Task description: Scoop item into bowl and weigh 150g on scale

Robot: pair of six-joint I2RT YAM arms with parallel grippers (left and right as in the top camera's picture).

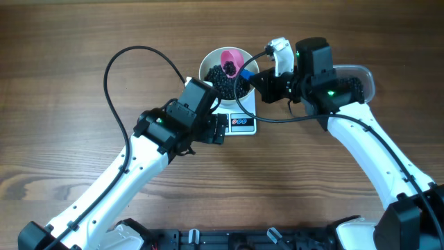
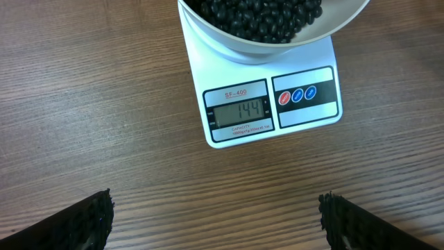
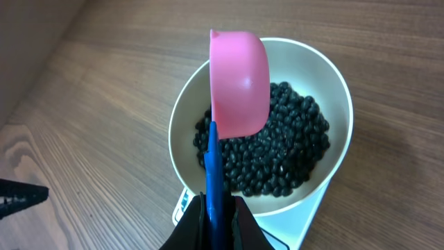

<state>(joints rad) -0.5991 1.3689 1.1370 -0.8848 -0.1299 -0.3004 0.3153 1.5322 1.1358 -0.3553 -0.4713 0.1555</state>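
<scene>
Holding the pink scoop [image 3: 239, 83] by its blue handle, your right gripper [image 3: 214, 208] is clamped tight, with the scoop poised over the bowl [image 3: 333, 90]. Beans [image 3: 277, 153] cover the bowl's bottom. The bowl sits on the scale [image 2: 305, 62] (display [image 2: 239, 111] reads 144). Your left gripper [image 2: 215, 219] is spread wide and empty, above the bench [image 2: 83, 104] just in front of the scale.

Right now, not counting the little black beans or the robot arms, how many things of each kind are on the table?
Round white bowl: 1
White rectangular digital scale: 1
Pink plastic scoop with blue handle: 1
Clear plastic tub: 1
Total: 4
</scene>
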